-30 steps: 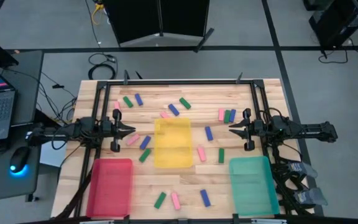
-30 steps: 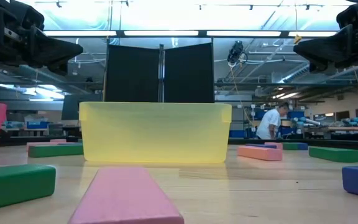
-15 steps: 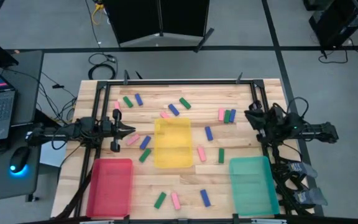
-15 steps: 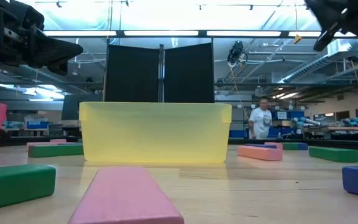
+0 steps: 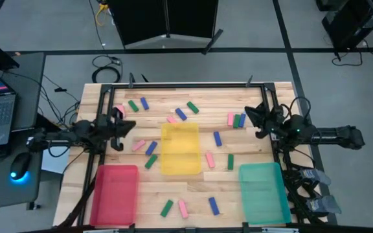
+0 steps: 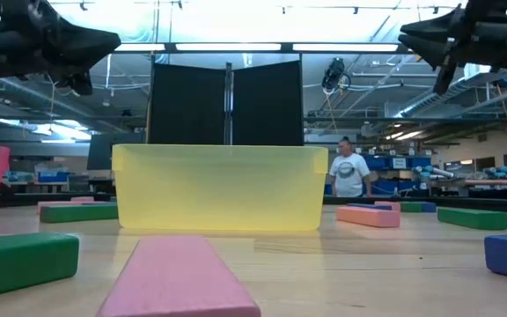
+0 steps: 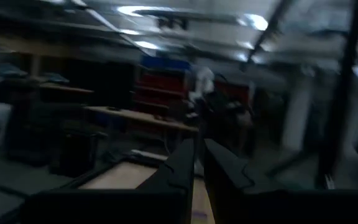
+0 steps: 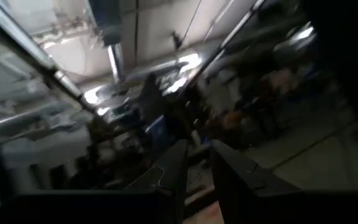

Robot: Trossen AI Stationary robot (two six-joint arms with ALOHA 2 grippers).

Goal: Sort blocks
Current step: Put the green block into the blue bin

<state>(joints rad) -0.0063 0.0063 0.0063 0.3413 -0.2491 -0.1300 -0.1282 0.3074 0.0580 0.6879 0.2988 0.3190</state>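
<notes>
Your left gripper [image 5: 129, 125] mid-left, fingers nearly together; your right gripper [image 5: 250, 118] mid-right, fingers nearly together, empty; blocks [image 5: 209, 159] scattered around yellow tray [image 5: 180, 149].

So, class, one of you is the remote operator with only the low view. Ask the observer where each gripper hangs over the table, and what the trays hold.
Observer: The left gripper hangs over the wooden table's left side, left of the yellow plastic tray.
Operator: And the right?
Observer: The right gripper hangs just right of a side-by-side pink, green and blue trio of oblong blocks.
Operator: The trays?
Observer: From above, no block shows in the yellow tray, the red plastic tray or the teal plastic tray.
</notes>
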